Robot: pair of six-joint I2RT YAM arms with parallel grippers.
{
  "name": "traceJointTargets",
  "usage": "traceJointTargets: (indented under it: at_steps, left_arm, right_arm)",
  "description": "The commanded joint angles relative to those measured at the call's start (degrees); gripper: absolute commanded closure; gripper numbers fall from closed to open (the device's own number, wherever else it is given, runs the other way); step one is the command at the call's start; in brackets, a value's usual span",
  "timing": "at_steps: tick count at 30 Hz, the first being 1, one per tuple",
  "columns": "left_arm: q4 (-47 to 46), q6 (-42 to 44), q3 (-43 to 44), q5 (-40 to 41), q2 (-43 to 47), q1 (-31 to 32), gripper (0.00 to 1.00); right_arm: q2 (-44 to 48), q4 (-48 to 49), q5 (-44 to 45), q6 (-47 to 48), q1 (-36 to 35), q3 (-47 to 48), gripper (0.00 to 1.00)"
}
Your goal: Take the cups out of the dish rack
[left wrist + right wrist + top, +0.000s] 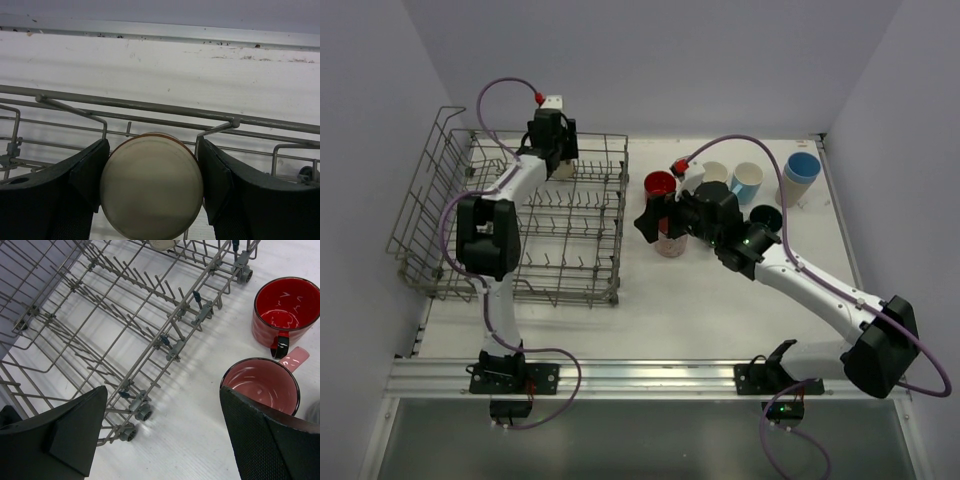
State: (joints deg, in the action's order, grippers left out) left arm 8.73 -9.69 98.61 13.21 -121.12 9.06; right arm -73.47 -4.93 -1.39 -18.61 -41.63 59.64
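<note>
While the left hand (151, 160) clamps the cream cup (151, 197) at the far rail of the dish rack (570, 230), the right hand (162, 405) hangs wide open, empty, beside the pink cup (260, 387) on the bench (200, 450).

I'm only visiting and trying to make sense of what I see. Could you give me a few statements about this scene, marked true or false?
1. The left gripper grips a cream cup. True.
2. The red mug is inside the dish rack. False: it stands on the table beside it.
3. The right gripper is open and empty. True.
4. The pink cup lies on its side. False: it stands upright, mouth up.
</note>
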Motion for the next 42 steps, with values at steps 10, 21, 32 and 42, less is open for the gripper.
traceJointTargets:
  at_steps: [10,21,32,42]
  left_arm:
    - [-2.6,-6.8,-1.4,-5.4,17.1,-0.1,0.68]
    - [-12.4,-29.0,-14.1,-33.9,33.7,0.2,0.71]
    - [-41.4,-54.6,-45.6,-47.2,58.9,8.2,0.72]
    - [-50.8,-57.9,-53.2,-46.5,62.2,15.2,0.71]
  right_arm:
    - [-2.8,6.8,-8.9,-6.4,-0.2,4.2,0.03]
    - [8.0,22.7,-13.7,-17.1,-0.2,-4.2,0.03]
    - [18.4,32.0,-13.6,-27.0,0.0,-14.2,0.05]
    - [18.2,33.5,-18.9,-29.3,-0.1,-14.3,0.24]
